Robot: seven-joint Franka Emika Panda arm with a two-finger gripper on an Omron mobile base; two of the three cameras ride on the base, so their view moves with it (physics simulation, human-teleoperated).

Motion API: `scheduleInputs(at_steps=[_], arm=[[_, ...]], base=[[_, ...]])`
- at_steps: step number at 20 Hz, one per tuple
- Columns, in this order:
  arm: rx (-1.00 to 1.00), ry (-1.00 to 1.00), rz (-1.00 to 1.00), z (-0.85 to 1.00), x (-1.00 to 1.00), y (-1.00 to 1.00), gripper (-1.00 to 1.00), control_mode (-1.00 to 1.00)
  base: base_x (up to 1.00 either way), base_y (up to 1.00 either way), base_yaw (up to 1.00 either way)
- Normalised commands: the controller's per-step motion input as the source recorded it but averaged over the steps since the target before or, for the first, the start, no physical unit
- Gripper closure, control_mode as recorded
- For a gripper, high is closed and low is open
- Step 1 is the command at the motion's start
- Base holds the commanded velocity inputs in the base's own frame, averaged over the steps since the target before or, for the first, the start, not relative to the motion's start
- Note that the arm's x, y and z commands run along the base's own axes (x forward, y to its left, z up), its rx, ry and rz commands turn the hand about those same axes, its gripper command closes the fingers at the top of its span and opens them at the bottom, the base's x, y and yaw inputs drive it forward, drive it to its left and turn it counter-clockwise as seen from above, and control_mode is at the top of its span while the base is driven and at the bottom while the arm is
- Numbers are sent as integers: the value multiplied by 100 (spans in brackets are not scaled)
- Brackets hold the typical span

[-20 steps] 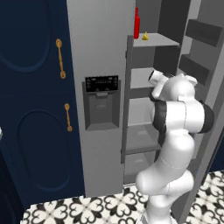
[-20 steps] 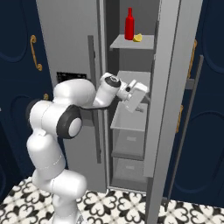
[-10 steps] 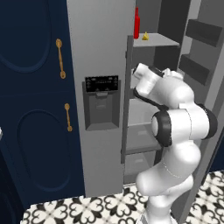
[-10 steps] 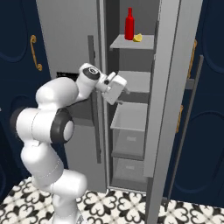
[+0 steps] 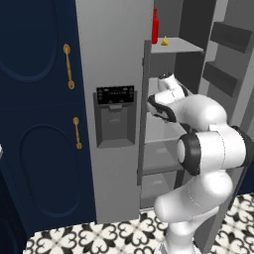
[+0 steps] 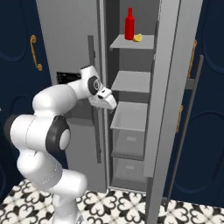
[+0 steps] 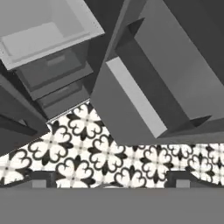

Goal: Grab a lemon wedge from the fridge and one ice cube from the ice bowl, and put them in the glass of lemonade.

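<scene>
1. The tall grey side-by-side fridge point(image 6: 70, 39) stands with its right door point(image 6: 164, 87) swung open; its long axis runs straight up, and the open compartment faces the robot.
2. The tiny bright yellow lemon wedge point(image 6: 138, 38) lies on the fridge's top grey shelf point(image 6: 131, 43), just beside the tall red bottle point(image 6: 129, 24), on the bottle's side nearer the open door. Its pointing direction is too small to tell.
3. In the left base view the wedge point(image 5: 164, 41) sits on the same top shelf, to the right of the red bottle point(image 5: 155, 27).
4. The two-finger gripper point(image 6: 111, 103) is well below that top shelf, at the front edge of the fridge's middle shelves, aimed downward.
5. The hand view looks down at the fridge's lower drawers point(image 7: 52, 72) and the black-and-white patterned floor tiles point(image 7: 100, 153).
6. The dark fingertips point(image 7: 37, 179) stand wide apart and hold nothing; the gripper touches nothing.
</scene>
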Motion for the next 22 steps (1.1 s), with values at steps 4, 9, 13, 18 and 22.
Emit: scheduleInputs(at_steps=[4,9,13,18,22], arm=[[64,-25,10,-37,0,61,-100,-100],[26,-3,8,25,-11,15,-100,-100],[0,1,10,83,-68,0,-100,-100],[-8,12,4,88,-96,0,-100,-100],[-10,20,1,36,-100,0,-100,-100]], base=[[0,0,0],[0,0,0],[0,0,0],[0,0,0],[0,0,0]])
